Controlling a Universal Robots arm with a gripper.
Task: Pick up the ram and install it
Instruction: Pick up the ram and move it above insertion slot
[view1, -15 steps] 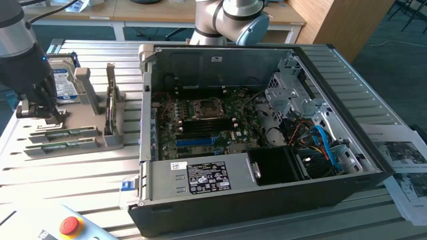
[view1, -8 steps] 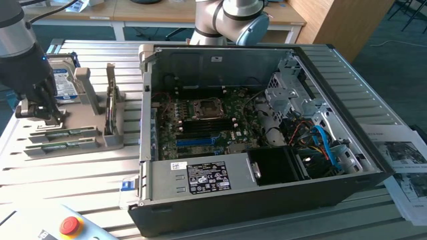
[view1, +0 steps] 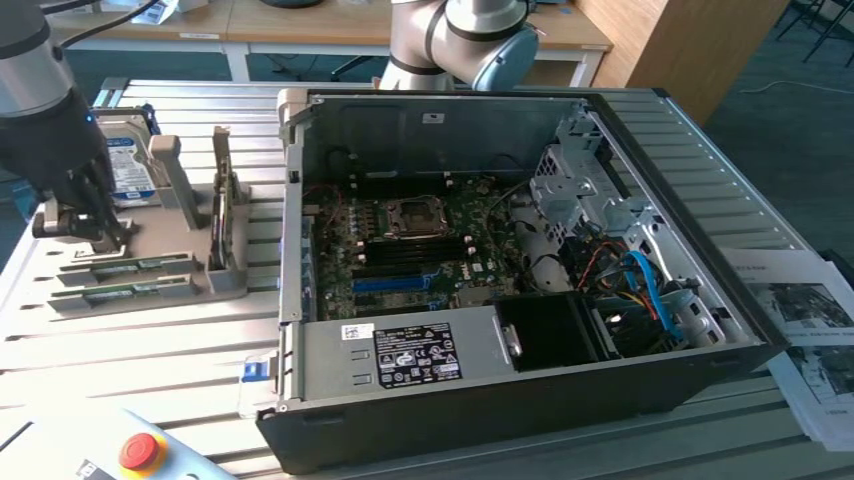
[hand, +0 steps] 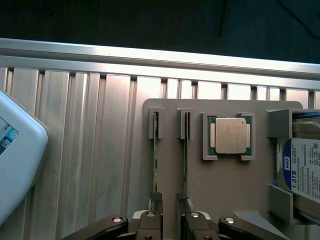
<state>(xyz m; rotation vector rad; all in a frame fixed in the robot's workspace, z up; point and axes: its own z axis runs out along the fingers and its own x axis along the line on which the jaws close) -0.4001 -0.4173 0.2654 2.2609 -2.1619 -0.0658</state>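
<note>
A ribbed aluminium bench (view1: 160, 350) carries everything. At its middle lies an open black computer case (view1: 534, 410), side panel off, its green motherboard (view1: 441, 250) facing up. Toward the exterior view's left sits a grey fixture (hand: 225, 185), and printed papers (view1: 801, 330) lie at the exterior view's right edge. The robot arm (view1: 47, 110) comes down over the fixture. Near the bench's front corner is a white box (hand: 15, 155) with a red stop button (view1: 140, 450). In the fixture, a hard drive (hand: 302, 170) stands on edge between grey blocks, and a square silver processor (hand: 230, 135) lies flat in its own pocket. The ram (hand: 186, 150) stands on edge in the slot next to the processor. A look-alike second green stick (hand: 156, 150) stands parallel in the neighbouring slot. The fingers (hand: 183, 205) hover over the near ends of both sticks, one finger in line with each. They are spread apart, with nothing in the gap between them.
</note>
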